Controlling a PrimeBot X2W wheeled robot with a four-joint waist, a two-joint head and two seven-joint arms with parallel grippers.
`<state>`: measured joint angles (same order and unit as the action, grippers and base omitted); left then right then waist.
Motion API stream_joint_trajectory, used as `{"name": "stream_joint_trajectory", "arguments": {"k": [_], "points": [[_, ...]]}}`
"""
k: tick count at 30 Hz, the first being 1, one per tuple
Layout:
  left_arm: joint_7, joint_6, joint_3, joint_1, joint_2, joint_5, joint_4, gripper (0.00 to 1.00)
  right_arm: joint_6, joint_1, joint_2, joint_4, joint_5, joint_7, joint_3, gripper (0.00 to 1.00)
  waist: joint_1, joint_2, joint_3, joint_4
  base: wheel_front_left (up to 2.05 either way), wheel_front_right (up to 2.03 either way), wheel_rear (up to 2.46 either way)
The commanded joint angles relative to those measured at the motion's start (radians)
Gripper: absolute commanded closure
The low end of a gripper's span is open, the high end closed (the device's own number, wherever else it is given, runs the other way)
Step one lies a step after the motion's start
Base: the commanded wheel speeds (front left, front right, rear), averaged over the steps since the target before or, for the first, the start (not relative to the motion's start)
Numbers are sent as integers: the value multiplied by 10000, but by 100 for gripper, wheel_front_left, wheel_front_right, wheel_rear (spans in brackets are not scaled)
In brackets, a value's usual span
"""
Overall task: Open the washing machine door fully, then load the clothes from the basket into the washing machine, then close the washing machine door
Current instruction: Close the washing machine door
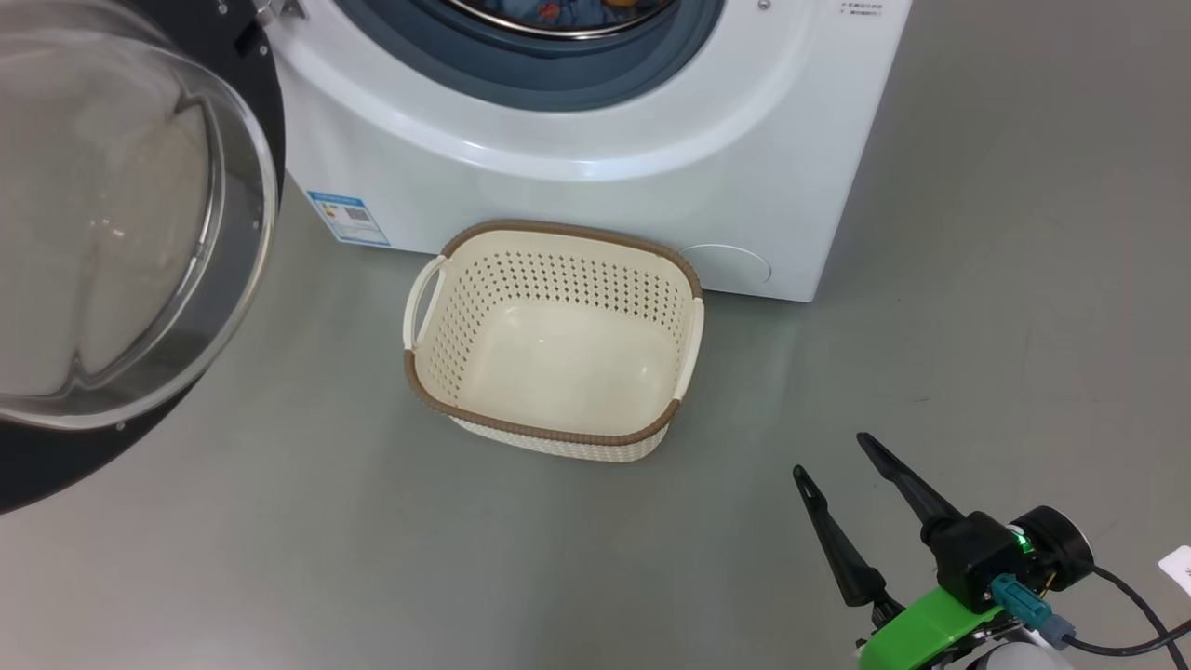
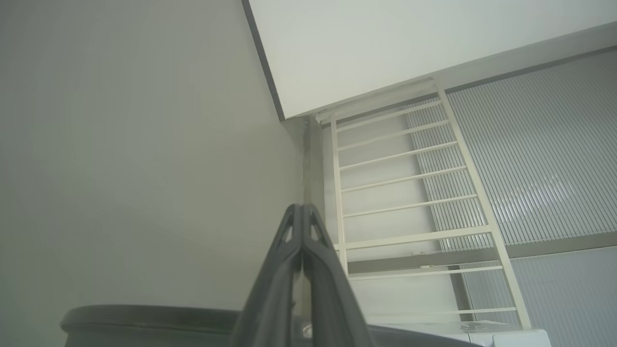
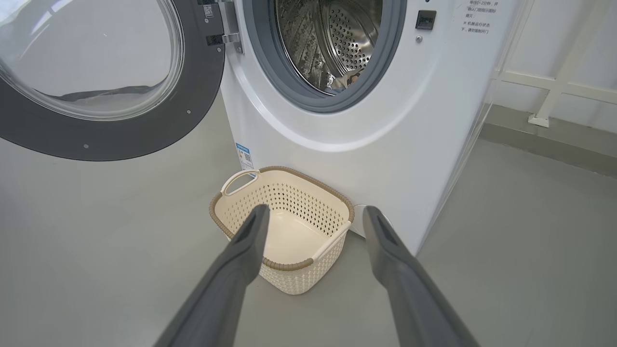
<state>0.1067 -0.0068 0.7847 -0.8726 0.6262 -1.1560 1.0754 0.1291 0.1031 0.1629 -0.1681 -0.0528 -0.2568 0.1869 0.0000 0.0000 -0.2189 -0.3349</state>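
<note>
The washing machine (image 1: 577,186) (image 3: 385,144) stands with its round door (image 1: 56,465) (image 3: 120,140) swung wide open to the left. Blue printed clothes (image 1: 549,9) (image 3: 343,79) lie inside the steel drum. The cream basket (image 1: 558,228) (image 3: 284,264) sits on the floor against the machine's front and has nothing in it. My right gripper (image 1: 831,455) (image 3: 315,208) hovers open and holds nothing, low at the right, a short way in front of the basket. My left gripper (image 2: 302,206) is shut with nothing between its fingers and points up at a wall, with a dark curved edge (image 2: 144,318) just below it.
Grey floor stretches to the right of the machine and in front of the basket. A white bar frame (image 3: 554,86) (image 2: 409,193) stands by the wall behind the machine. The open door takes up the left side. A white scrap (image 1: 1177,566) lies at the far right.
</note>
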Motion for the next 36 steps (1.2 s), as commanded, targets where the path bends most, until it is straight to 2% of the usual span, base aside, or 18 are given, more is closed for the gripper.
{"name": "stream_joint_trajectory", "arguments": {"k": [1, 10, 15, 22, 36], "points": [[238, 4, 27, -82, 866, -62, -28, 100, 16, 164, -39, 223, 108, -49, 309, 0, 0, 0, 15, 52, 0, 0, 0], [722, -154, -294, -449, 995, 22, 718, 100, 16, 190, -58, 213, 88, -49, 378, 0, 0, 0, 38, 176, 0, 0, 0], [1371, -451, -566, -595, 883, 51, 917, 100, 16, 204, -107, 220, 19, -49, 358, 0, 0, 0, 16, 195, 0, 0, 0], [1713, -516, -960, -650, 803, 295, 1155, 100, 16, 255, -107, 254, 16, -49, 341, 0, 0, 0, -28, 200, 0, 0, 0], [3255, -910, -1739, -549, 628, 602, 1322, 100, 16, 329, -211, 244, 50, -49, 232, 0, 0, 0, -3, 206, 0, 0, 0]]}}
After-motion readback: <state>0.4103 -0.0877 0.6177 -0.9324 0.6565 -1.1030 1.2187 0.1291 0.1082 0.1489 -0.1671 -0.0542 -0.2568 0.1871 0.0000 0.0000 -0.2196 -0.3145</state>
